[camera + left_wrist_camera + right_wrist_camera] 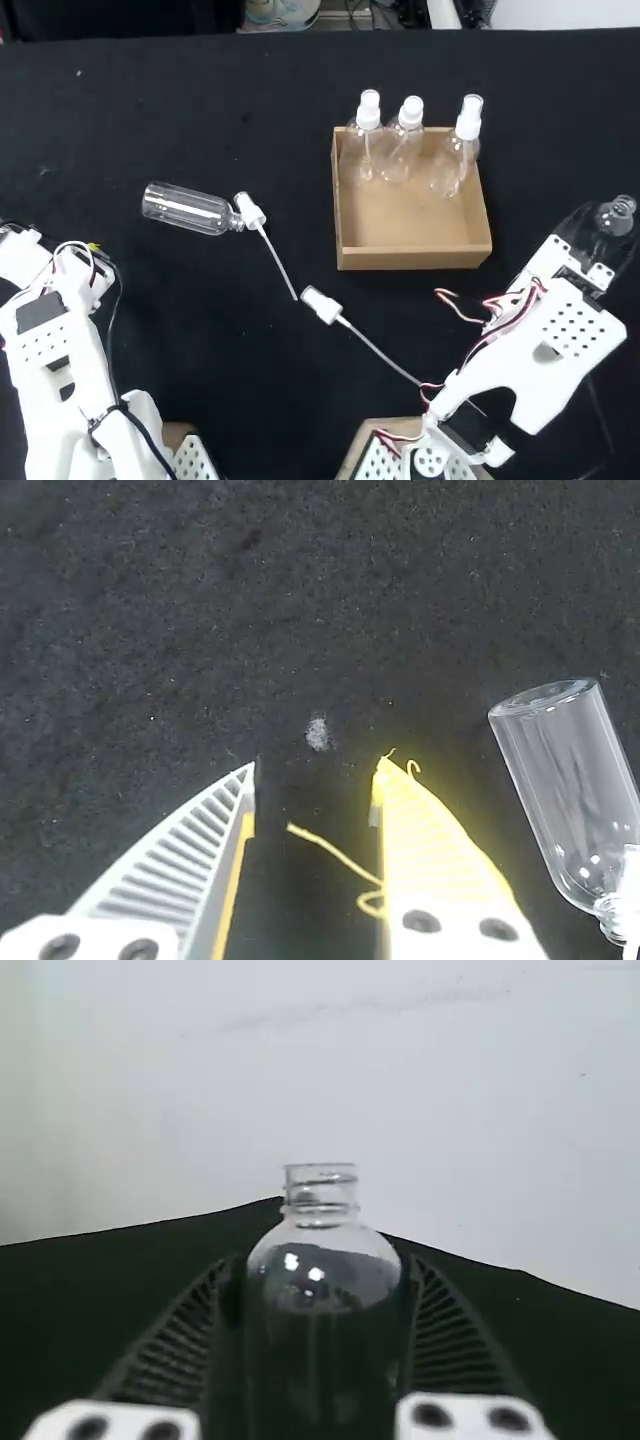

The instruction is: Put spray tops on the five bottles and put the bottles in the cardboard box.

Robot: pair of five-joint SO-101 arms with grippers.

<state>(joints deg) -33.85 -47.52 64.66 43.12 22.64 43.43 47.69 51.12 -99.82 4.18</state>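
A black desk (150,120) seen from above carries a shallow cardboard box (415,250) right of centre. Three clear bottles with white spray tops on stand along the box's far wall: the first capped bottle (365,140), the second capped bottle (403,142) close beside it, and the third capped bottle (460,150) a little apart, toward the far right corner. Left of the box, well apart from it, a fourth bottle (190,208) lies on its side on the desk. A spray top (250,212) lies at its neck, with the thin dip tube pointing away from the bottle, so it is not fitted. Near the desk's middle, in front of the box's left corner, a second loose spray top (320,303) lies with its long tube running toward the right arm's base. The right pincer (318,1270) is clamped around the body of a fifth bottle (322,1250), which has no top, its threaded neck open. From above, this held bottle sits well to the right of the box, raised off the desk. The left arm (50,340) is at the near left corner. The left pincer (315,770) is spread open and holds nothing, pointing down at bare desk, with the base of the lying bottle just beside one finger (420,840).
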